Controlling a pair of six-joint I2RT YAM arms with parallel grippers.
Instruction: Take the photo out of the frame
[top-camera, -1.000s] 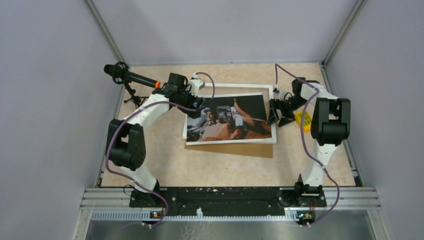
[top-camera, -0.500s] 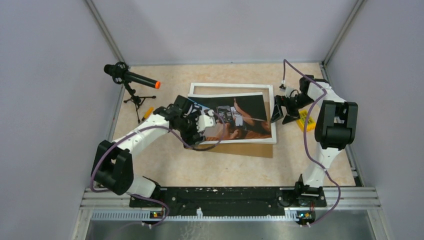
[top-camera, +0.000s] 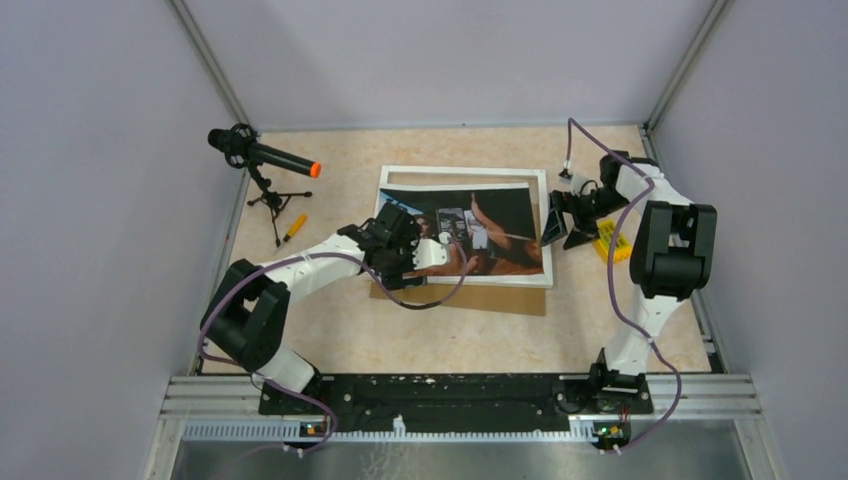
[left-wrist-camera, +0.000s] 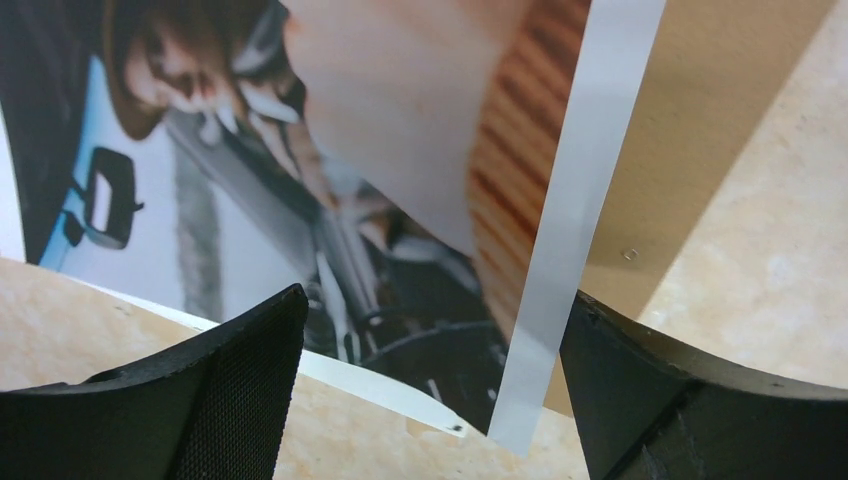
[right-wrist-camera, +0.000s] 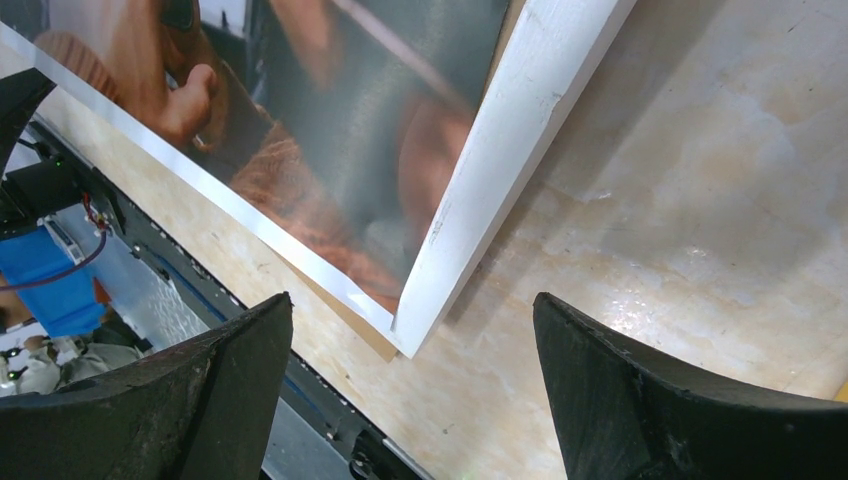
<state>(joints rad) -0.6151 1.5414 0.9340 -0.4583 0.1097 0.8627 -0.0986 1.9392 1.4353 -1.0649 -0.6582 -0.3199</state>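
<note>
One photo (top-camera: 490, 225) lies askew over the white frame (top-camera: 465, 171).

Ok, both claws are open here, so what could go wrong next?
The left claw straddles the near corner of the photo, which overlaps the brown backing board; closing could crease the print or pinch the board. The right claw hangs open beside the right edge of the frame, gripping nothing, so the frame might slide along if the photo is pulled.

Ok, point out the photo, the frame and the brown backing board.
the photo (top-camera: 500, 235), top view, its right half.
the frame (top-camera: 460, 171), top view, its far white rail.
the brown backing board (top-camera: 480, 297), top view, exposed near strip.
</note>
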